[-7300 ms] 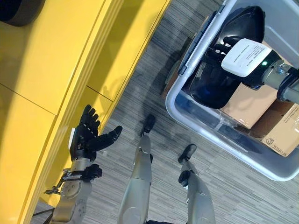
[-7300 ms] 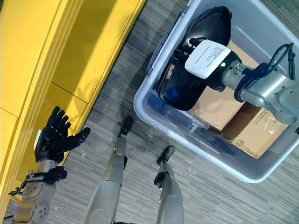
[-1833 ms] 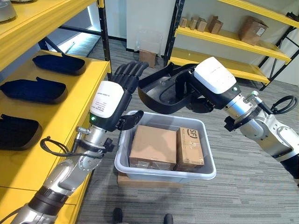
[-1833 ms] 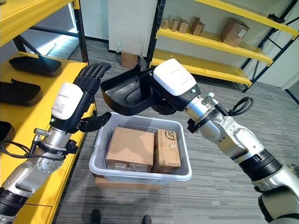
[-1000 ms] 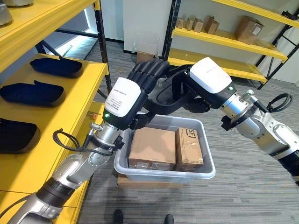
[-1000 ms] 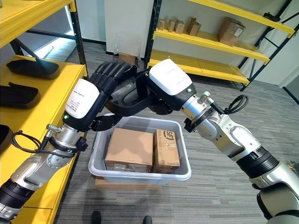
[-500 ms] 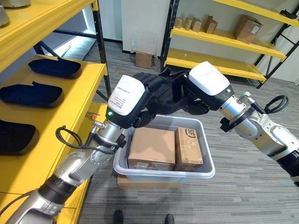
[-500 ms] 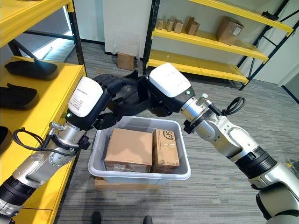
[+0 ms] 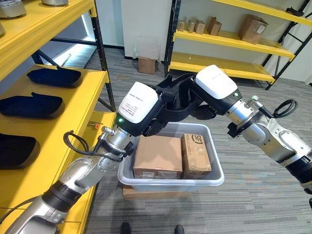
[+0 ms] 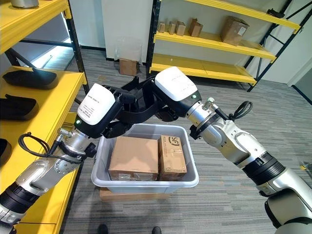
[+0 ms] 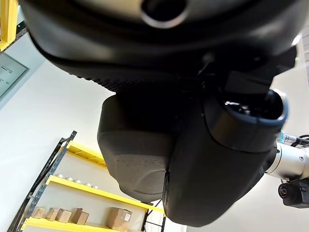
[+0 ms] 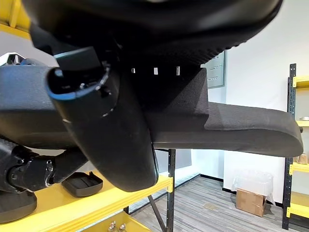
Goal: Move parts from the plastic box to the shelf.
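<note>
The left arm (image 9: 80, 174) and the right arm (image 9: 273, 141) are shining silver-grey, with black bands. The left hand (image 9: 139, 105) and the right hand (image 9: 214, 87) are showing dark fingers and wearing big white covers. A small green light (image 9: 117, 121) is glowing by the left cover.

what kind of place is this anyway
Probably a warehouse or parts stockroom: yellow shelving racks line the room, cardboard boxes sit on them, and dark moulded parts lie on the near shelf.

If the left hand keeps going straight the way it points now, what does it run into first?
Probably the black part itself: the left hand is already closed on its near end, over the plastic box. Just beyond, the right hand holds the far end. Depth past that is unclear.
</note>
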Available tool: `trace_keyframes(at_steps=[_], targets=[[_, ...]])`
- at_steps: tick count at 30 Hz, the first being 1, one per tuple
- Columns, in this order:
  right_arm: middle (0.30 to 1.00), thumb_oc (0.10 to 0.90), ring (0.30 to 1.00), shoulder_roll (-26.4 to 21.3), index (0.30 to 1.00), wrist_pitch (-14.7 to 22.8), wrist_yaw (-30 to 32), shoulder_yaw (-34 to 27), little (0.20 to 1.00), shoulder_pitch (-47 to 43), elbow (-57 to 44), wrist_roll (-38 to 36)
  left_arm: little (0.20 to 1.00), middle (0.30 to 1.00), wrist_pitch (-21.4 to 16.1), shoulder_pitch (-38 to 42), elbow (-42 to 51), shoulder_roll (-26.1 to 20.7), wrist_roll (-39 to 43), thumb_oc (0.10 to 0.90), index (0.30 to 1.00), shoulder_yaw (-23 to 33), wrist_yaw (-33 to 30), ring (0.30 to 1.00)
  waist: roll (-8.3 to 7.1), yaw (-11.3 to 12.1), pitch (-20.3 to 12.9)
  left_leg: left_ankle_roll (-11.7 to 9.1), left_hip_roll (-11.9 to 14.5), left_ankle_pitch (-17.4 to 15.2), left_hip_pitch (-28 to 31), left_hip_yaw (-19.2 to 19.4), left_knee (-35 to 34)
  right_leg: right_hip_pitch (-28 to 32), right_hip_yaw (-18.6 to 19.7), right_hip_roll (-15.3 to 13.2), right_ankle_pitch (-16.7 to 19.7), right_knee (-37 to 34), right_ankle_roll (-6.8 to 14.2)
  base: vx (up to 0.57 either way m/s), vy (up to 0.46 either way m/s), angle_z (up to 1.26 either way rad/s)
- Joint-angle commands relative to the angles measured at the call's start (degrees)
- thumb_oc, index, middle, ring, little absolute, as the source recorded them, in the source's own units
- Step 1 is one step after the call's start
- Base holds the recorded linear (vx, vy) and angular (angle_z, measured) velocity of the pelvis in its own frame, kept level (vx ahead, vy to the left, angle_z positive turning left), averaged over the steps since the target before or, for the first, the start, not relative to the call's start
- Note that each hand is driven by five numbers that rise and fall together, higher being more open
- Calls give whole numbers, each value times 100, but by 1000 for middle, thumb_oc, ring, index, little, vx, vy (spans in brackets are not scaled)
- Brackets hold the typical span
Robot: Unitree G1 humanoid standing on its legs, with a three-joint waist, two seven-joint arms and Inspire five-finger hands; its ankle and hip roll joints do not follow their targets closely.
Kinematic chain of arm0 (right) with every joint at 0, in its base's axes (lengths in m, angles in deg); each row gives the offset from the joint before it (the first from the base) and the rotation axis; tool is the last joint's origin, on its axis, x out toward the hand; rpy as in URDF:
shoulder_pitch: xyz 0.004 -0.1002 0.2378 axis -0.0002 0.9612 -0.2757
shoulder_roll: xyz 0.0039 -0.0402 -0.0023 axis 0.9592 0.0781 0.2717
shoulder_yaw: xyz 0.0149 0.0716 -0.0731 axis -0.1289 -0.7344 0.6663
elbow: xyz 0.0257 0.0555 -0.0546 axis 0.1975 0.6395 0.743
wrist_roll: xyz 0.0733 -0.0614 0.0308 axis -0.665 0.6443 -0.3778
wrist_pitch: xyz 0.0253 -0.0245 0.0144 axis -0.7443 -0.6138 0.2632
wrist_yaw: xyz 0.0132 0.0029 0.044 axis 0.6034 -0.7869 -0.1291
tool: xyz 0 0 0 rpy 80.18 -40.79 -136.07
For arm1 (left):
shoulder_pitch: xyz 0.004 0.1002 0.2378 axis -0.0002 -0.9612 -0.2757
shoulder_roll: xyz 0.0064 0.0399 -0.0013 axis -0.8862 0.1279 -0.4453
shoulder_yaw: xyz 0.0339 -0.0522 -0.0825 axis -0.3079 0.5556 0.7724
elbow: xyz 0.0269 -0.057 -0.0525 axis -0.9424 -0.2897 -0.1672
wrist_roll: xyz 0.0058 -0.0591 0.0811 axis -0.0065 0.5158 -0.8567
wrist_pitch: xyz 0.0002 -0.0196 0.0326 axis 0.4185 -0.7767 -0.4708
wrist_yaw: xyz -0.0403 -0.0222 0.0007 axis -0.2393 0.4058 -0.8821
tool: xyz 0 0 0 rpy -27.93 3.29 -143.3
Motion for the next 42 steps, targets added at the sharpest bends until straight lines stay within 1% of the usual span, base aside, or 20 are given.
trace_keyframes(at_steps=[1,2,3,4,5,8,10,12,16,17,19,20,23,24,26,27,28,31,35,42], targets=[[300,400,300,289,300,104,655,-479,300,-1289,29,-312,300,300,-256,692,-32,182,79,400,300,-206,-163,300,90,13,-498,-31,303,-458,83,205,27,634,-209,-369,-652,8,418,0,0,0],[300,400,300,300,300,102,652,-491,300,-1271,27,-325,300,300,-250,681,-35,181,82,400,300,-197,-161,300,95,12,-495,-32,303,-458,83,209,28,636,-208,-372,-654,8,418,0,0,0],[555,582,555,379,555,107,602,-553,555,-1182,17,-484,300,300,-236,632,-45,189,93,400,300,-153,-156,300,106,13,-492,-30,300,-463,89,210,28,642,-204,-377,-653,9,417,0,0,0],[1000,900,1000,379,1000,105,593,-561,1000,-1174,9,-493,300,300,-236,625,-41,184,93,400,300,-152,-154,300,102,12,-495,-30,300,-464,90,211,28,643,-204,-377,-653,8,417,0,0,0],[1000,900,1000,566,1000,74,480,-855,1000,-860,-105,-938,300,300,-201,489,-42,212,129,400,300,-4,-131,300,119,2,-491,-24,295,-465,96,214,30,641,-190,-381,-649,7,413,0,0,0],[1000,900,1000,715,1000,100,403,-1106,1000,-575,-284,-1234,300,300,-187,385,-28,229,155,400,300,140,-106,300,140,-3,-481,-18,299,-468,98,224,28,629,-185,-385,-652,7,408,0,0,0],[1000,900,1000,987,1000,121,392,-1562,1000,-14,-563,-1507,300,300,-126,228,-47,247,190,400,300,327,-72,300,171,-9,-462,-1,304,-427,69,239,42,588,-171,-384,-623,18,400,0,0,0],[1000,900,1000,1059,1000,102,384,-1790,1000,296,-679,-1549,300,300,-82,120,-77,259,193,400,300,440,-70,300,188,-27,-461,-8,300,-469,93,240,33,601,-176,-391,-659,13,404,0,0,0],[1000,900,1000,1245,1000,173,263,-2597,1000,1540,-1143,-1710,300,300,-23,-337,-15,264,152,400,300,886,-9,300,235,-88,-426,12,298,-433,72,259,49,565,-153,-385,-630,26,393,9,2,-1],[1000,900,1000,1246,1000,163,248,-2622,1000,1587,-1175,-1716,300,300,-20,-355,0,263,154,400,300,878,-1,300,228,-84,-449,1,293,-479,105,253,31,598,-162,-389,-668,16,398,-1,1,-5],[1000,900,1000,1345,1000,188,154,-3118,1000,2429,-1331,-1897,300,300,40,-704,-14,280,129,400,300,1252,-22,300,263,-148,-426,14,304,-437,80,269,47,561,-148,-383,-639,30,395,4,-1,-2],[1000,900,1000,1347,1000,182,145,-3135,1000,2465,-1352,-1899,300,300,41,-718,-4,280,130,400,300,1245,-17,300,259,-145,-449,4,301,-479,107,264,30,587,-155,-386,-672,19,400,0,0,0],[1000,900,1000,1559,1000,208,-59,-3542,1000,3292,-1444,-2281,300,300,52,-1023,-2,316,131,400,300,1552,3,300,289,-213,-423,9,308,-434,91,282,46,549,-128,-384,-645,32,396,-1,-2,-8],[1000,900,1000,1622,1000,227,-135,-3806,1000,3786,-1542,-2259,300,300,58,-1230,51,307,106,400,300,1747,20,300,296,-246,-431,-6,302,-480,126,291,26,571,-125,-390,-690,21,405,29,-6,-11],[1000,900,1000,1669,1000,225,-182,-3956,1000,4075,-1581,-2226,300,300,64,-1366,111,297,86,400,300,1902,30,300,306,-271,-424,-9,301,-478,127,299,22,563,-118,-389,-689,21,407,13,-5,-6],[1000,900,1000,1788,1000,264,-217,-4203,1000,4479,-1630,-2215,300,300,74,-1566,176,296,47,400,300,2149,2,300,333,-311,-393,-16,301,-470,124,313,20,544,-110,-391,-688,19,411,-5,-2,-8],[1000,900,1000,1795,1000,256,-228,-4215,1000,4517,-1662,-2218,300,300,77,-1598,202,295,48,400,300,2157,12,300,332,-308,-408,-16,302,-470,124,314,19,543,-109,-390,-687,18,411,-12,-10,-6],[1000,900,1000,2329,1000,345,-317,-4481,1000,5273,-1601,-2443,300,300,59,-2031,293,374,48,400,300,2608,-62,300,412,-369,-336,-20,305,-453,112,331,14,502,-82,-398,-692,21,415,-5,-4,-1],[1000,900,1000,2672,1000,355,-454,-4340,1000,5576,-1462,-2727,300,300,37,-2346,348,424,197,400,300,2905,-66,300,486,-384,-277,-37,310,-415,91,344,19,465,-77,-390,-712,49,402,-33,-14,-4],[1000,900,1000,2766,1000,385,-612,-3909,1000,5392,-1210,-2931,300,300,-66,-2759,531,594,665,400,300,3201,-2,300,670,-337,-158,-100,422,-334,60,294,122,449,-62,-281,-890,248,271,-47,-57,1]])
